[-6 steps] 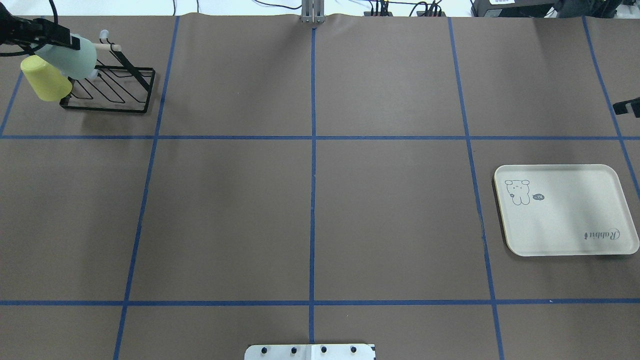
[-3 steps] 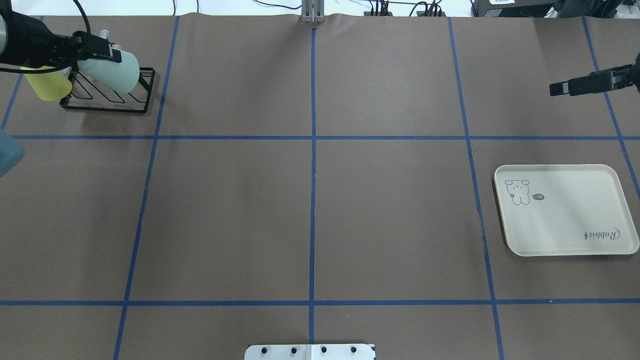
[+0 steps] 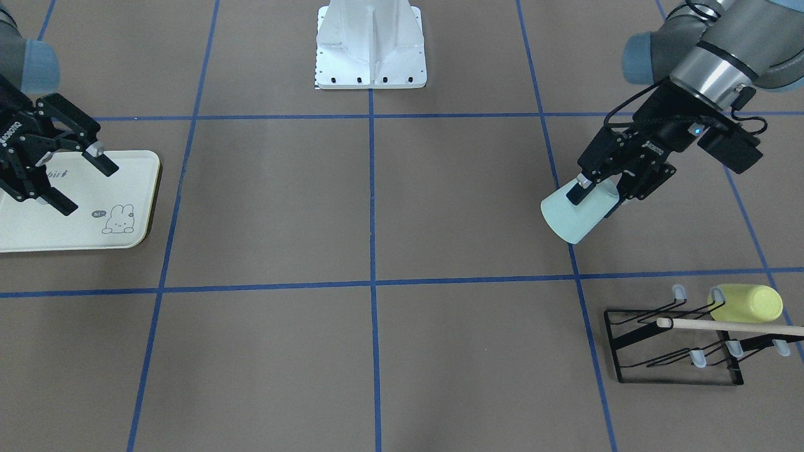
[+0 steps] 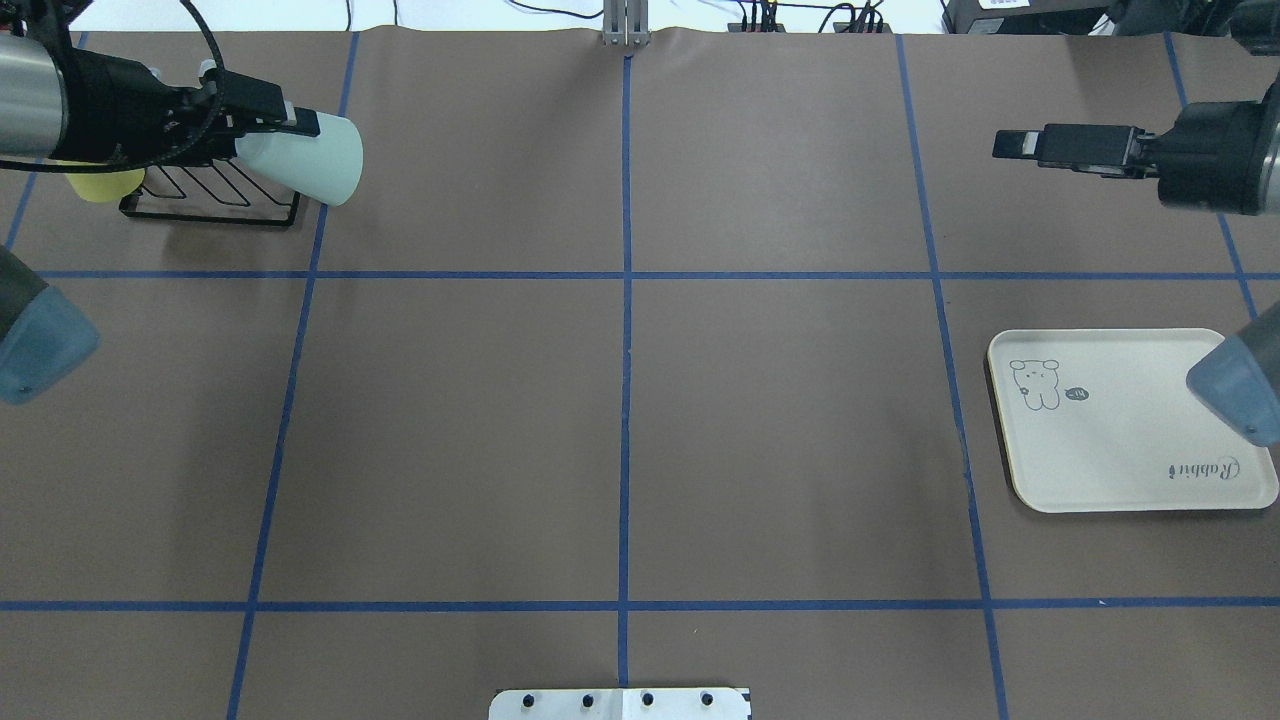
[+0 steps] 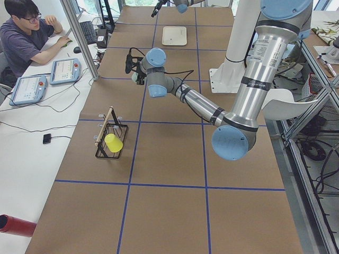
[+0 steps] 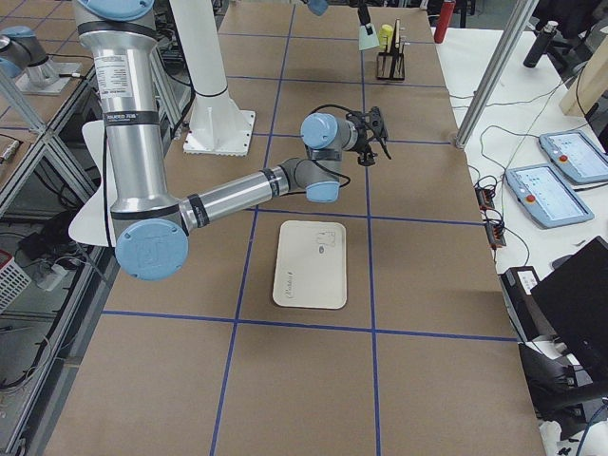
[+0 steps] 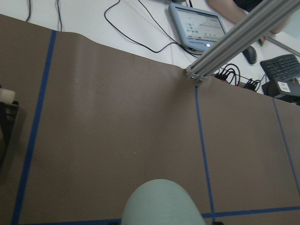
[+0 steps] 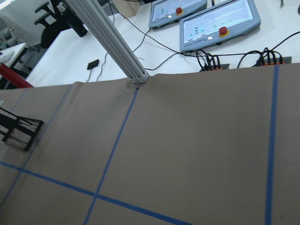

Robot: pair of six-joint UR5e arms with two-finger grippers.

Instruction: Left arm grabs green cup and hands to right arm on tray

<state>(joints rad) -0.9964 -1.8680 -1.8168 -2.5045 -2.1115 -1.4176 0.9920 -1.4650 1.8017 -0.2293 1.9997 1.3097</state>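
Note:
The pale mint-green cup [image 4: 325, 160] hangs in the air, tilted, with its mouth toward the table's middle. My left gripper [image 4: 290, 130] is shut on its base end. In the front view the green cup [image 3: 573, 218] and the left gripper [image 3: 597, 190] are just off the rack. The cup's rounded side fills the bottom of the left wrist view [image 7: 161, 201]. My right gripper [image 3: 81, 182] is open and empty, in the air by the cream tray [image 3: 75, 232]. In the overhead view the right gripper [image 4: 1020, 145] is beyond the tray [image 4: 1130, 450].
A black wire rack [image 3: 672, 355] with a wooden bar stands at the far left corner. A yellow-green cup [image 3: 747, 303] hangs on it and also shows in the overhead view [image 4: 95, 185]. The robot's base plate [image 4: 620, 703] is at the near edge.
My left gripper has moved right with the green cup, off the rack toward the table's middle. My right arm has come further in from the right edge.

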